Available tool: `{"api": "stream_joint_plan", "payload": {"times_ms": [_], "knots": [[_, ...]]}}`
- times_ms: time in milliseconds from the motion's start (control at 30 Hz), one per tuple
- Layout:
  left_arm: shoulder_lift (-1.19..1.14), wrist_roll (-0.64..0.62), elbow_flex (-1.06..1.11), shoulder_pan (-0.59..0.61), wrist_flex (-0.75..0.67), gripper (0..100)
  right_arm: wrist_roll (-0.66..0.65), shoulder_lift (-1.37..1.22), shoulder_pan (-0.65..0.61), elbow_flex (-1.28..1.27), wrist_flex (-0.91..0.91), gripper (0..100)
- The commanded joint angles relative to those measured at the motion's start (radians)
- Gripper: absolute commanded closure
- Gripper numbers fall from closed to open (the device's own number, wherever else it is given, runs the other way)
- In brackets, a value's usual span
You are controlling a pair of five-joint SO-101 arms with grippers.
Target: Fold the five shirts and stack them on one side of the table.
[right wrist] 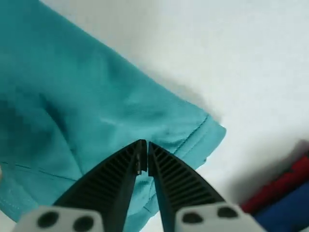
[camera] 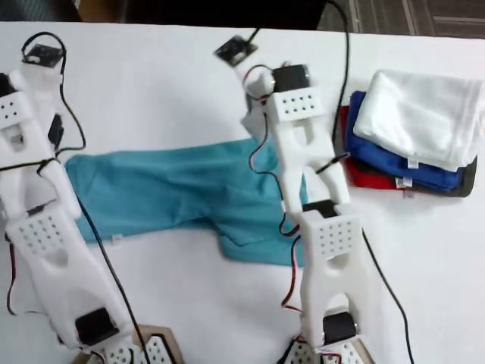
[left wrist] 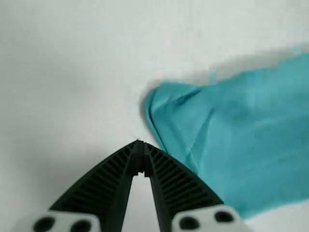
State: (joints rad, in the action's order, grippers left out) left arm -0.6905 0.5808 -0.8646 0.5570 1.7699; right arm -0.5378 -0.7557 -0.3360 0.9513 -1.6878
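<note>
A teal shirt (camera: 182, 193) lies folded into a long band across the middle of the white table (camera: 151, 83). At the right edge stands a stack of folded shirts: white (camera: 420, 114) on top, then blue (camera: 379, 155), red (camera: 367, 178) and a dark one (camera: 470, 178) underneath. In the left wrist view my left gripper (left wrist: 140, 145) is shut and holds nothing, its tips over bare table just beside the teal shirt's end corner (left wrist: 164, 99). My right gripper (right wrist: 143, 145) is shut too, above the teal shirt's hemmed end (right wrist: 198, 135) nearest the stack; no cloth shows between its fingers.
The left arm (camera: 45, 235) stands along the table's left side and the right arm (camera: 303, 159) crosses the shirt's right end, with cables trailing beside both. The red and blue shirts (right wrist: 287, 198) lie close to the right gripper. Bare table stretches behind the teal shirt.
</note>
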Motion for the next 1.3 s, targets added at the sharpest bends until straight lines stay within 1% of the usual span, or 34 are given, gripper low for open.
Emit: {"api": "stream_joint_plan", "payload": {"times_ms": [0,100,200,267,333,433,567,633,733,833,933,1100,1200,1267], "knots": [[0.296,0.038,0.354,-0.041,-0.018,97,0.002,0.104,-0.022,-0.005,-0.024,97.8],[0.462,0.051,0.677,-0.044,-0.19,97,0.003,0.203,-0.053,-0.132,-0.024,97.8],[0.592,0.051,0.977,-0.055,-0.382,97,0.002,0.338,-0.081,-0.333,-0.015,97.7],[0.647,0.046,1.124,-0.078,-0.485,97,0.006,0.435,-0.085,-0.483,0.025,97.7],[0.669,0.043,1.21,-0.092,-0.545,97,0.008,0.532,-0.085,-0.652,0.099,97.7],[0.669,0.051,1.28,-0.086,-0.595,97,0.008,0.676,-0.097,-0.921,0.217,97.8],[0.669,0.06,1.33,-0.044,-0.637,97,0.008,0.822,-0.127,-1.274,0.39,97.8],[0.667,0.086,1.336,-0.04,-0.617,97,0.008,0.872,-0.131,-1.424,0.499,97.8],[0.672,0.087,1.36,-0.043,-0.582,97,0.008,0.928,-0.131,-1.59,0.613,97.8],[0.669,0.091,1.394,-0.044,-0.58,97,0.008,0.951,-0.125,-1.685,0.667,97.8],[0.669,0.094,1.429,-0.041,-0.589,97,0.008,0.958,-0.125,-1.737,0.682,97.8],[0.669,0.086,1.489,-0.041,-0.71,97,0.008,0.96,-0.133,-1.772,0.673,97.8],[0.669,0.083,1.512,-0.044,-0.76,97,0.0,0.969,-0.131,-1.749,0.638,97.8],[0.669,0.057,1.538,-0.044,-0.789,97,0.0,1.006,-0.131,-1.712,0.615,97.8]]}}
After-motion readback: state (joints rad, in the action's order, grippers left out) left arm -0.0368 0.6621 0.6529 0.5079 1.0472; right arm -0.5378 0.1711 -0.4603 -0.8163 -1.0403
